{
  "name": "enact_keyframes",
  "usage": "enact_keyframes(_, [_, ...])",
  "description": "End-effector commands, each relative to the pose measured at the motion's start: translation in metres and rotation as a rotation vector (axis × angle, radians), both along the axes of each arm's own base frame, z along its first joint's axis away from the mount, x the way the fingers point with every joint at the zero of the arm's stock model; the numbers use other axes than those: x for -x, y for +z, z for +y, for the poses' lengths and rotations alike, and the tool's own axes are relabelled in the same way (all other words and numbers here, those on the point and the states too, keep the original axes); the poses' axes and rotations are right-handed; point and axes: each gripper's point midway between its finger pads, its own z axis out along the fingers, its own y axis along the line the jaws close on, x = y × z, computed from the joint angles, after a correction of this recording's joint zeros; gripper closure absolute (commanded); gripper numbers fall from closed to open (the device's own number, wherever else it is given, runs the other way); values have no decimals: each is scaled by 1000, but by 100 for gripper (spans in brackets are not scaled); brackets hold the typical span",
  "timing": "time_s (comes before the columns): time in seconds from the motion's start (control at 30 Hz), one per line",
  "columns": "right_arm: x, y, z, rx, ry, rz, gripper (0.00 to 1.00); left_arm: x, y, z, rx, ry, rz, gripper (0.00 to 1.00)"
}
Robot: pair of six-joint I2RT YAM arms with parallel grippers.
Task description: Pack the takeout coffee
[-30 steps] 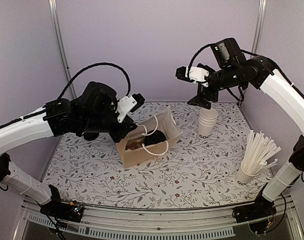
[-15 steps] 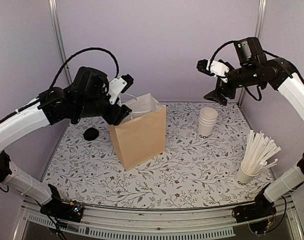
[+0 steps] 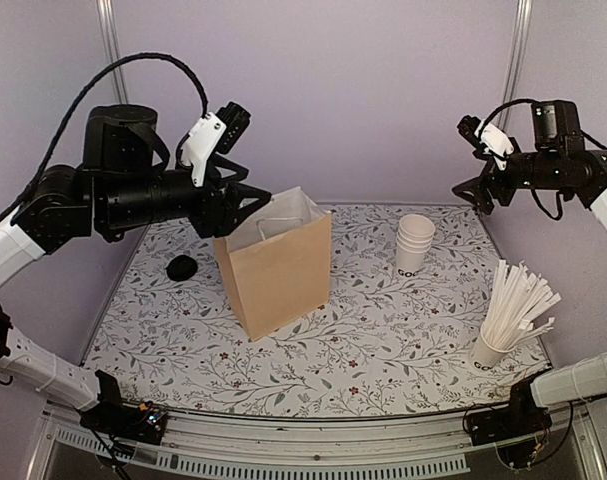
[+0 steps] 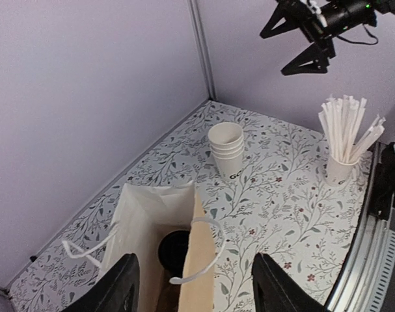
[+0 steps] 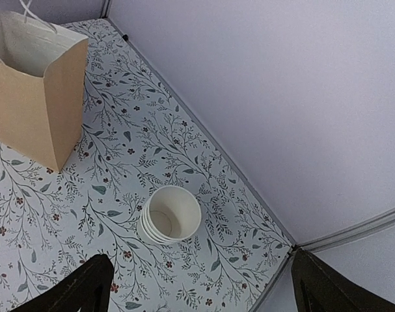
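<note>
Coffee cup (image 4: 174, 250), lid up, stands inside the upright paper bag (image 3: 278, 270). Left tool (image 3: 241, 155) and right tool (image 3: 469, 158) are spread apart, empty. Any move near the bag should avoid snagging its handles (image 4: 196, 276).

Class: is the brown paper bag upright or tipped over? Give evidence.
Upright: the paper bag stands on its base, mouth open upward.

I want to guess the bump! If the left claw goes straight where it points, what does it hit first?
Probably the upright brown paper bag, near its white loop handle, which lies between the left gripper's spread fingers. Depth is unclear, so it might skim over the rim.
</note>
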Motion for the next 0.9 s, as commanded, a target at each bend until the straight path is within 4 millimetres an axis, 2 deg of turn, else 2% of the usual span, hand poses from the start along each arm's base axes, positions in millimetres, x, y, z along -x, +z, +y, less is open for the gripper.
enact_keyframes(0.0, [-1,11,-9,-127,-59,-63,1,27,-3,-50,49,-147,35,39])
enact_keyframes(0.03, [-2,8,-11,-139,-75,-76,1,33,-6,-62,55,-177,40,39])
enact_keyframes(0.1, [4,18,-14,-202,-103,-121,1,45,-11,-88,70,-236,45,39])
enact_keyframes(0.2, [0,29,-35,-277,-167,-122,1,65,-20,-129,103,-337,63,39])
enact_keyframes(0.3, [0,35,-45,-274,-219,-150,1,84,-32,-169,124,-420,93,40])
enact_keyframes(0.47, [14,41,-42,-290,-186,-166,1,99,-57,-230,175,-470,155,42])
enact_keyframes(0.53, [17,39,-41,-299,-174,-161,1,99,-78,-254,205,-450,213,44])
enact_keyframes(0.63, [19,33,-40,-304,-165,-152,1,102,-99,-287,228,-446,292,49])
enact_keyframes(0.87, [23,31,-38,-319,-142,-149,1,126,-126,-350,259,-553,385,49])
